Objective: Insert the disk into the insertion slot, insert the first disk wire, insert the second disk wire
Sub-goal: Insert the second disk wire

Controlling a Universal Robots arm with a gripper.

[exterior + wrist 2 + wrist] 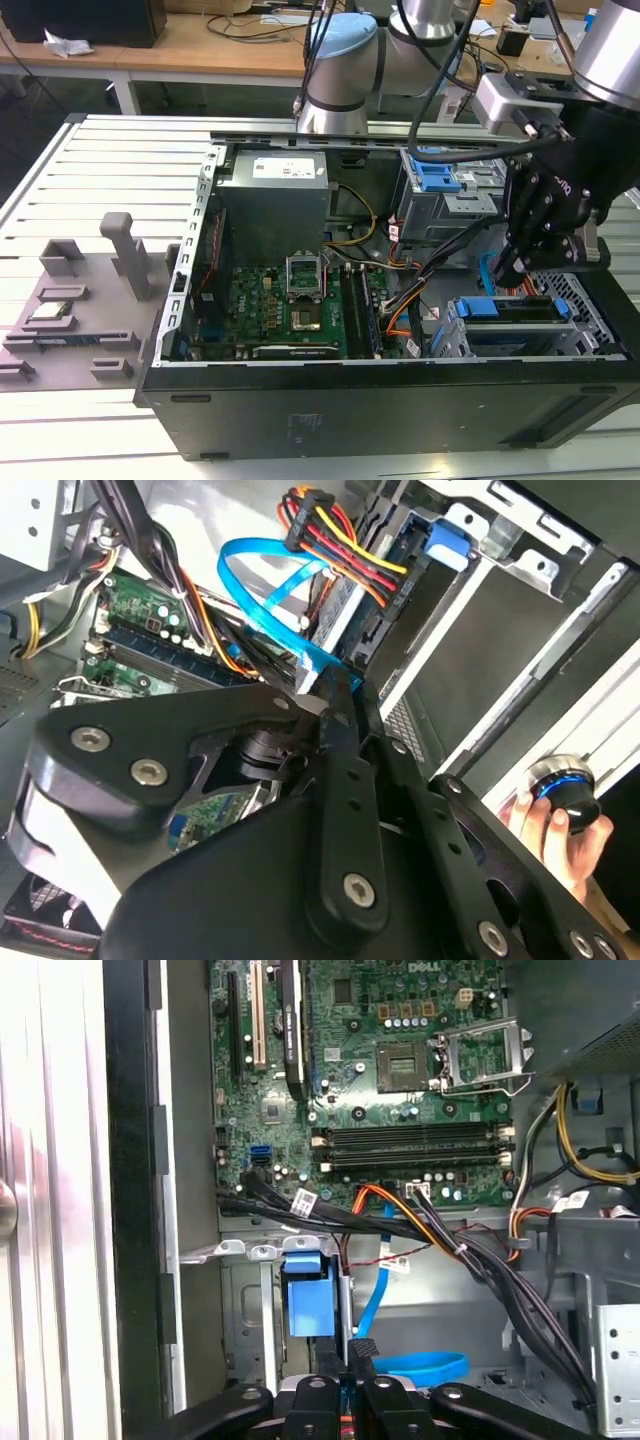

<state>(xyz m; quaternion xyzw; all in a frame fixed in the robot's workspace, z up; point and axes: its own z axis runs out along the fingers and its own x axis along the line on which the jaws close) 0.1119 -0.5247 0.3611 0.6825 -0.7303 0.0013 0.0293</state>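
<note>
Slatted metal bench (90, 170), open computer case (400, 400) on it, and the arm is down in the corner at the exterior view's right. The gripper (342, 692) has its fingers pressed together, and they look to be pinching the blue wire (262, 588) right at its end. The plug itself is hidden behind the tips. The wire loops away slack towards the board (380, 1070).

The disk (505, 332) sits in the slot (592, 322), blue bracket outward, just below the gripper.

On handling, that wire looks light, thin and floppy. It'll bend rather than push, so I'd say the grip belongs on or right behind the stiff plug, square to it. The connector looks small and likely fragile, so go gently and keep clear of the orange-red bundle (345, 550) alongside.
</note>
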